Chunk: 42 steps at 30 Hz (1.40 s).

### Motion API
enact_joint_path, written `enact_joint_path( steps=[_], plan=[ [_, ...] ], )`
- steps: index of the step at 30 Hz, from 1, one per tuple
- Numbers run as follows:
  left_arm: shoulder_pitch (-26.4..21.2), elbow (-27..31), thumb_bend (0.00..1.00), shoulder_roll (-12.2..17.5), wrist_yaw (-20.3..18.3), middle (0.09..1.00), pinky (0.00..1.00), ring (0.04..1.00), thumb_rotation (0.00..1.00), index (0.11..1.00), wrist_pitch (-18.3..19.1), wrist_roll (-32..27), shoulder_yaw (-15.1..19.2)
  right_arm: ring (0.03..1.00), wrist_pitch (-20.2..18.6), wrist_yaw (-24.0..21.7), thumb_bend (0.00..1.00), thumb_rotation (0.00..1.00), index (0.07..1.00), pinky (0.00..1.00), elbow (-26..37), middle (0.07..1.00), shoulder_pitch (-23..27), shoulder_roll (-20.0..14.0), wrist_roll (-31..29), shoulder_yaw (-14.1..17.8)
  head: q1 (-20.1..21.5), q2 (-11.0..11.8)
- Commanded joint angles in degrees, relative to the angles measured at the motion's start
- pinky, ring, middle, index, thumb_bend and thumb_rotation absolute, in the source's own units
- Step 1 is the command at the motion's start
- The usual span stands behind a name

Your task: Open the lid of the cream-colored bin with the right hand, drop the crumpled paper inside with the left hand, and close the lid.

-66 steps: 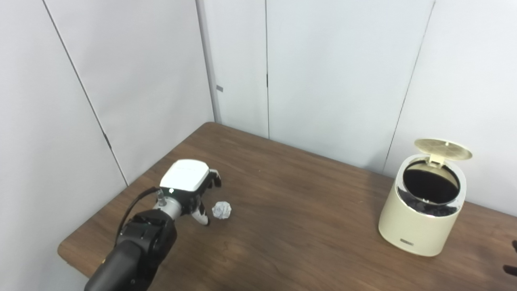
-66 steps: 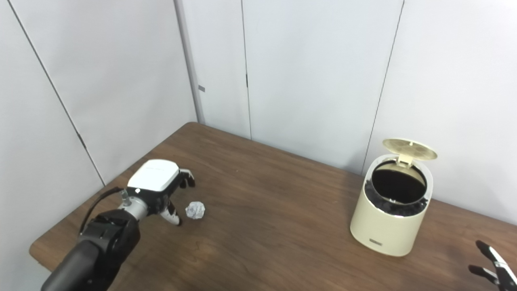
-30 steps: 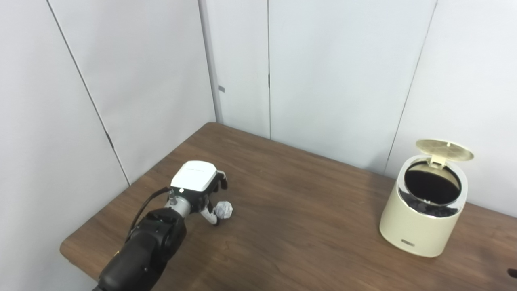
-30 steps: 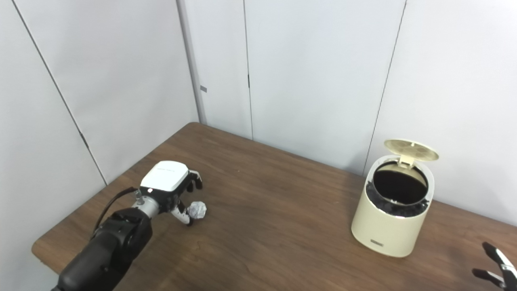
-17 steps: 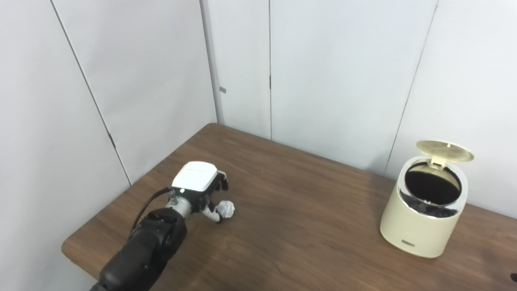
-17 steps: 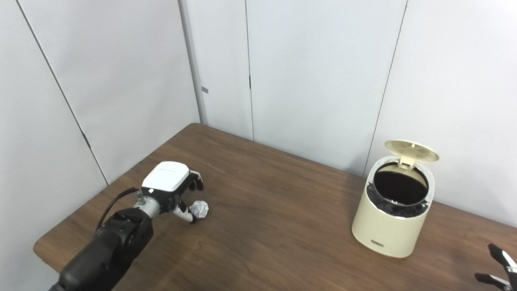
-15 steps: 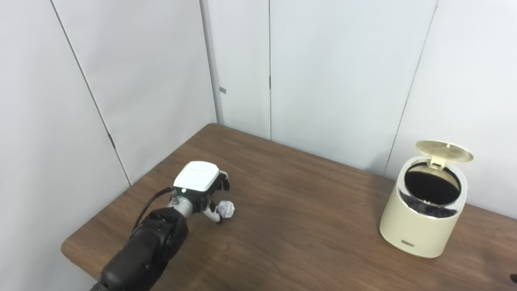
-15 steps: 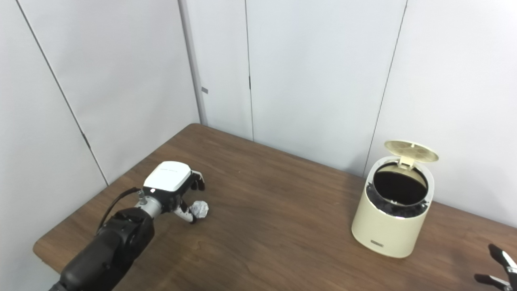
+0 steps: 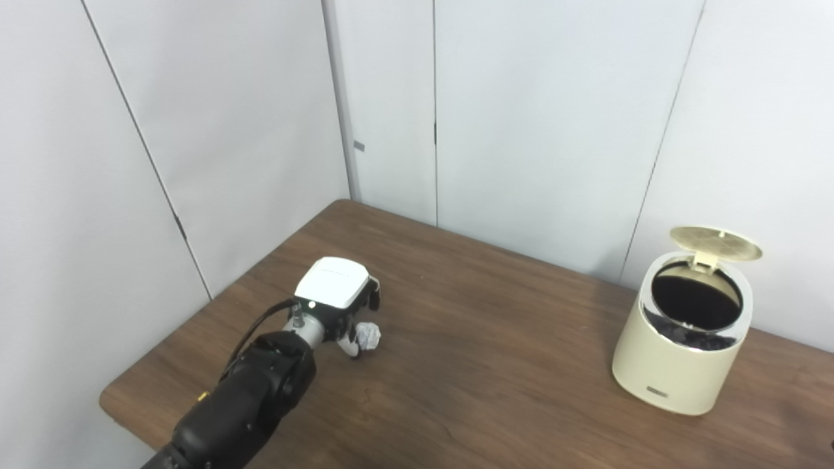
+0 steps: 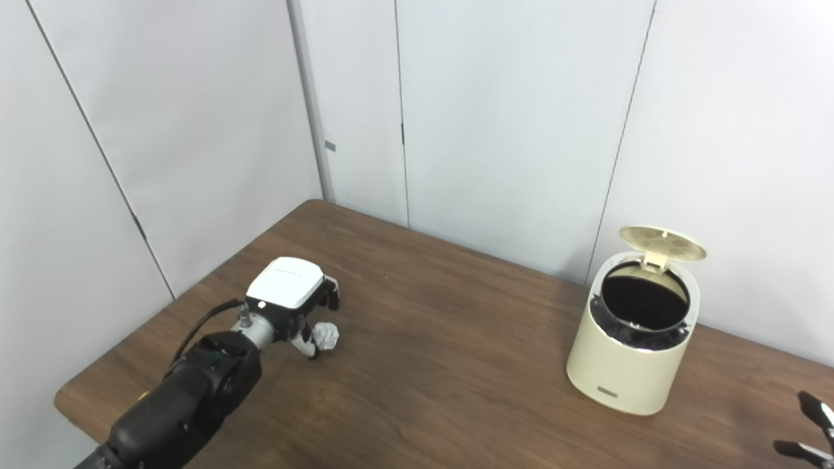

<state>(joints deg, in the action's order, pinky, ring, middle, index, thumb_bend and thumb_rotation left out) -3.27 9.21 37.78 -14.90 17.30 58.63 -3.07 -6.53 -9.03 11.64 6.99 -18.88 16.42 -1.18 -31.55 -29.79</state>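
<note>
1. Across the frame: brown wood table [image 9: 495,365], grey wall panels [image 9: 534,117] behind it.
2. Right side of table: cream bin [image 9: 681,358], upright, near the back wall, black liner showing inside.
3. Lid [image 9: 715,237] up, hinged at the bin's rear rim, opening fully exposed.
4. Left arm [image 9: 241,397] reaches in from bottom left over the table's left part.
5. Left hand [image 9: 335,303] white-backed, palm down, low over the table, fingers still open, not yet closed around the paper.
6. Right hand [image 10: 811,430] only partly in frame at bottom right corner, fingers spread, holding nothing, well apart from the bin.
7. Paper [image 9: 368,336] crumpled ball, on the table at the left hand's fingertips, far left of the bin.
</note>
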Motion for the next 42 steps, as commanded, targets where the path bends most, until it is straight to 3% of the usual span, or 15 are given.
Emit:
enact_joint_path(
  steps=[1,6,7,8,9,10,11,14,34,38,42],
  plan=[
    [2.0,-2.8,0.84,-0.5,-4.3,0.641,0.55,0.617,0.02,0.603,0.7,0.0,-2.9,0.731,0.5,0.1,0.76,0.49,0.930,0.36,2.3,0.932,1.7,-0.6,-0.7,0.7,0.0,-0.1],
    [2.2,-3.9,0.83,-0.4,-3.5,0.609,0.52,0.587,0.00,0.593,-0.5,-1.0,-3.6,0.724,0.1,0.0,0.76,0.50,0.932,0.35,2.5,0.933,1.7,-0.7,-0.5,0.6,0.2,-0.4],
    [2.3,-3.9,0.68,-0.4,-3.5,0.617,0.52,0.597,0.03,0.545,-0.6,-1.0,-3.8,0.726,0.1,0.0,0.77,0.50,0.932,0.35,2.5,0.932,1.7,-0.7,-0.5,0.6,0.2,-0.4],
    [2.2,-3.9,0.60,-0.5,-4.2,0.621,0.53,0.602,0.04,0.520,-0.1,-0.9,-3.9,0.727,0.0,-0.1,0.77,0.50,0.932,0.35,2.6,0.932,1.7,-0.7,-0.6,0.6,0.2,-0.4],
    [2.1,-4.0,0.56,-0.6,-4.3,0.613,0.54,0.605,0.05,0.507,0.2,-0.9,-4.1,0.727,0.0,-0.1,0.77,0.52,0.933,0.35,2.6,0.932,1.7,-0.7,-0.7,0.7,0.2,-0.4],
    [2.0,-4.0,0.54,-0.7,-4.4,0.517,0.50,0.556,0.02,0.507,0.4,-0.8,-4.2,0.726,-0.1,-0.2,0.78,0.53,0.933,0.35,2.7,0.935,1.7,-0.7,-0.8,0.8,0.3,-0.7],
    [2.0,-4.4,0.53,-0.7,-3.9,0.485,0.49,0.540,0.01,0.508,0.2,-0.6,-4.3,0.726,-0.1,-0.2,0.78,0.54,0.933,0.35,2.7,0.935,1.6,-0.8,-0.8,0.9,0.3,-0.7],
    [1.9,-5.2,0.53,-0.7,-2.8,0.476,0.35,0.373,0.00,0.489,-0.1,-0.2,-4.8,0.731,-0.1,-0.3,0.79,0.55,0.929,0.37,2.8,0.940,1.6,-1.0,-0.9,1.0,0.1,-0.9],
    [2.5,-4.9,0.53,-0.6,-0.5,0.477,0.33,0.364,0.00,0.488,0.2,-0.7,-5.1,0.725,-0.2,-0.1,0.74,0.52,0.926,0.40,2.8,0.935,1.1,-0.6,-1.0,1.1,0.5,-1.3],
    [3.1,-3.2,0.53,-1.4,3.0,0.477,0.33,0.380,0.00,0.487,0.5,-1.3,-3.1,0.728,0.2,0.3,0.73,0.53,0.927,0.40,2.6,0.932,1.1,-0.6,-0.6,1.1,0.9,-1.1],
    [3.4,-1.5,0.53,-2.3,7.9,0.473,0.23,0.310,0.00,0.486,0.8,0.7,-1.4,0.735,0.0,0.4,0.73,0.53,0.932,0.40,2.5,0.933,1.2,-0.7,-0.5,1.2,1.1,-1.2]
  ],
)
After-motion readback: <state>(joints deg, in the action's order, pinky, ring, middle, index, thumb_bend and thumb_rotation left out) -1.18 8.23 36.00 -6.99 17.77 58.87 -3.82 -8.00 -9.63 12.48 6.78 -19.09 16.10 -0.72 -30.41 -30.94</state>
